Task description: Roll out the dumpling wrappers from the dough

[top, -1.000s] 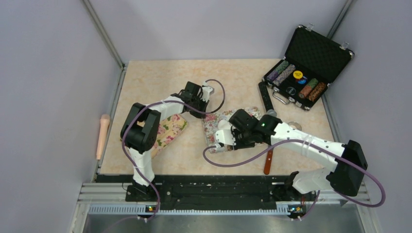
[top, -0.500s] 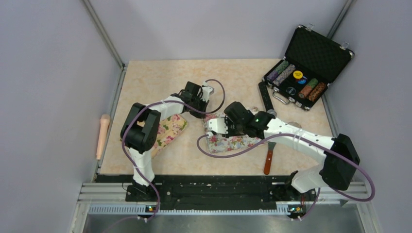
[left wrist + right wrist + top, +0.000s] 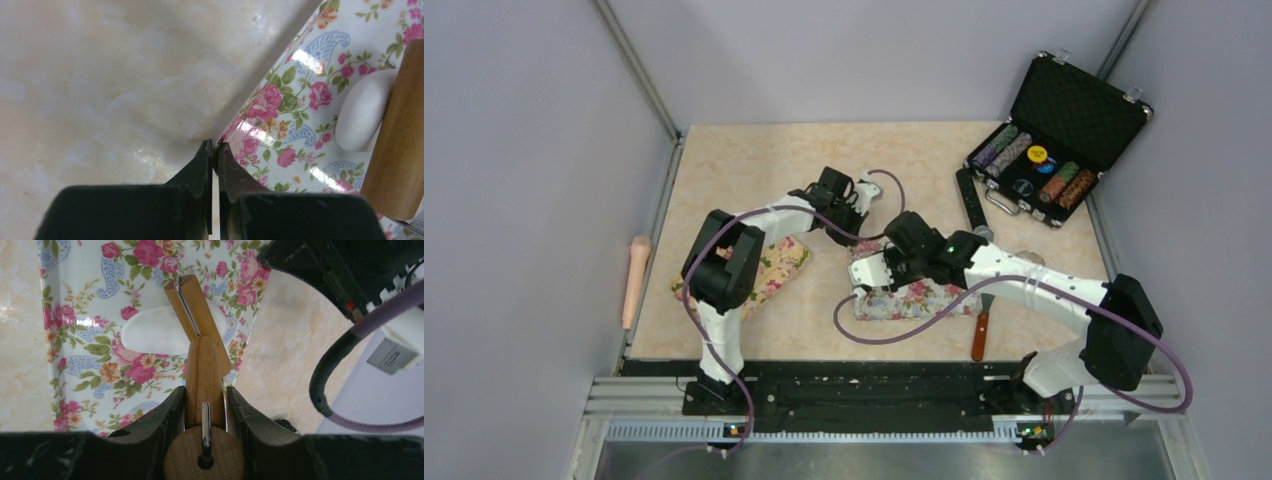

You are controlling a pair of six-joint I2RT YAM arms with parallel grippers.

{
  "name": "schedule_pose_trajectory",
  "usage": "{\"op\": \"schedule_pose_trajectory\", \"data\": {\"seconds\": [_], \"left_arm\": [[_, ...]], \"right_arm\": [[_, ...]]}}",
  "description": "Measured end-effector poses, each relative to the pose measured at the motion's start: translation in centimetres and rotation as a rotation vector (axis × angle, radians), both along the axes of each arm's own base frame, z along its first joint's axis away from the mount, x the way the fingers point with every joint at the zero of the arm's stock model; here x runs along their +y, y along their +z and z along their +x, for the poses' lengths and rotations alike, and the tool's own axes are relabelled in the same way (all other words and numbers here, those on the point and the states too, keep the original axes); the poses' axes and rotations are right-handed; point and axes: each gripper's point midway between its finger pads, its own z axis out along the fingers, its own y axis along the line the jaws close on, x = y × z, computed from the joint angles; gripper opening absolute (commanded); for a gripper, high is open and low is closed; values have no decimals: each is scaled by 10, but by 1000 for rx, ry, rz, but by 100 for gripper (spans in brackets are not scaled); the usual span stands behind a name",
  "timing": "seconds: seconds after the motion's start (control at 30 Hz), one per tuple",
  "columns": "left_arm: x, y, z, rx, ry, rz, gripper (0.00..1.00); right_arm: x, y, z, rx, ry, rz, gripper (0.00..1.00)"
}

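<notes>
A white oval lump of dough [image 3: 150, 332] lies on a floral mat [image 3: 85, 340]. My right gripper [image 3: 205, 390] is shut on the wooden handle of a small roller [image 3: 202, 365], whose barrel [image 3: 187, 305] rests across the top of the dough. In the left wrist view the same dough [image 3: 362, 112] and barrel [image 3: 397, 135] appear at the right. My left gripper [image 3: 214, 144] is shut, its tips pinching the mat's raised edge [image 3: 260, 107]. From above, the left gripper [image 3: 860, 220] and right gripper [image 3: 871, 272] meet at the mat's [image 3: 924, 298] left end. The dumpling wrappers are out of view.
A second floral cloth [image 3: 774, 268] lies under the left arm. A long rolling pin [image 3: 635, 280] sits off the table's left edge. An open black case of chips [image 3: 1044, 150] stands at the back right, and a brown-handled tool [image 3: 977, 335] lies near the front.
The right arm carried the roller left and back onto the mat's left end. The left gripper barely moved, staying at the mat's edge. The mat shifted and now lies more toward the front.
</notes>
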Motion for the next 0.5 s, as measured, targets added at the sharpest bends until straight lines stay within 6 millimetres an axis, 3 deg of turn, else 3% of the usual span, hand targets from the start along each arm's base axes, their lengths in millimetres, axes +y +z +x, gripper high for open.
{"op": "schedule_pose_trajectory", "data": {"seconds": [0.33, 0.5], "left_arm": [[-40, 0, -9, -12, -235, 93, 0], [-44, -1, -4, -3, -266, 139, 0]], "right_arm": [[-6, 1, -29, 108, 155, -55, 0], [-11, -6, -40, 132, 183, -59, 0]]}}
